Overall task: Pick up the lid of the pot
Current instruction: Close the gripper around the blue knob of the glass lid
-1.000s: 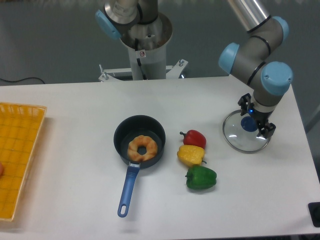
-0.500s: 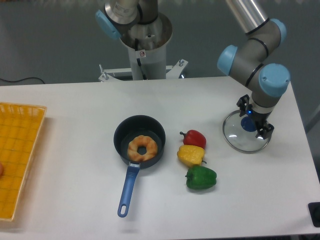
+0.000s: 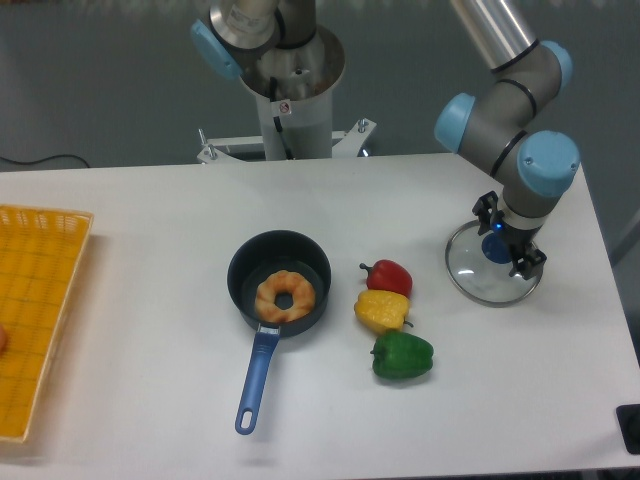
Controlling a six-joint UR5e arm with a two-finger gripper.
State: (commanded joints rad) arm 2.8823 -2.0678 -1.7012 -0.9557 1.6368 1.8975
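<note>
At the right, the gripper point(image 3: 510, 233) is low over the round pot lid point(image 3: 482, 283), its two fingertips spread apart. The lid lies flat on the table, clear with a pale rim. Its blue knob point(image 3: 496, 247) shows between the fingertips, one above it and the other to its lower right. The fingers look open, with a gap wider than the knob. Part of the lid's upper right side is hidden behind the gripper. Whether a fingertip touches the lid cannot be made out.
Left of the lid lie a red pepper point(image 3: 387, 278), a yellow pepper point(image 3: 381, 311) and a green pepper point(image 3: 402, 356). A black pan point(image 3: 250, 258) holding a brown ring point(image 3: 268, 297) has its blue handle point(image 3: 257, 382) toward the front. An orange-yellow crate point(image 3: 42, 320) stands far left.
The upper part of the gripper and arm has shifted slightly left, while the fingertips have stayed near the knob. The lid, pan and peppers have not moved.
</note>
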